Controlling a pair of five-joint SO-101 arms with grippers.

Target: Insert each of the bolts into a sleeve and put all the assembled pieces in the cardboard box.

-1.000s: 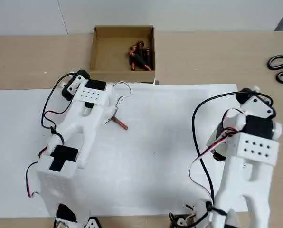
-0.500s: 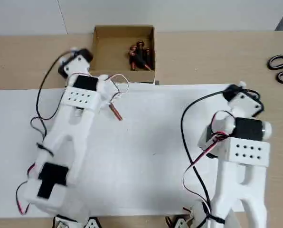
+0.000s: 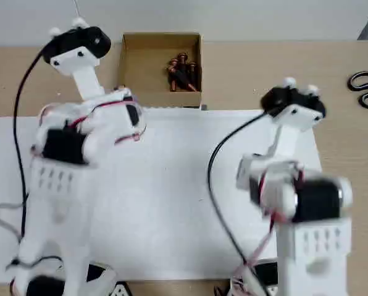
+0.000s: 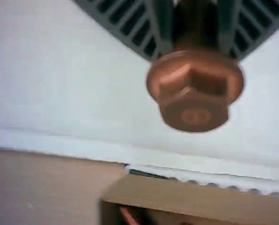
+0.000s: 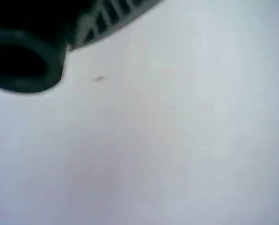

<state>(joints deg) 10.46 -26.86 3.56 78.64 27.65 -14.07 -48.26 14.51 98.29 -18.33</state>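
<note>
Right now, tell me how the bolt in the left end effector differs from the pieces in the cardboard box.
The bolt is single; the pieces form a pile. The bolt is gripped by the left end effector outside the cardboard box; the pieces lie loose inside it. Both show copper colour.

A dark round sleeve (image 5: 23,65) is very close to the camera. Its open end faces us, and the hole looks black. A grey finger (image 5: 113,14) with ribs sits right against the sleeve. Below them lies a white sheet (image 5: 186,150). A tiny speck (image 5: 99,78) is on the sheet.
</note>
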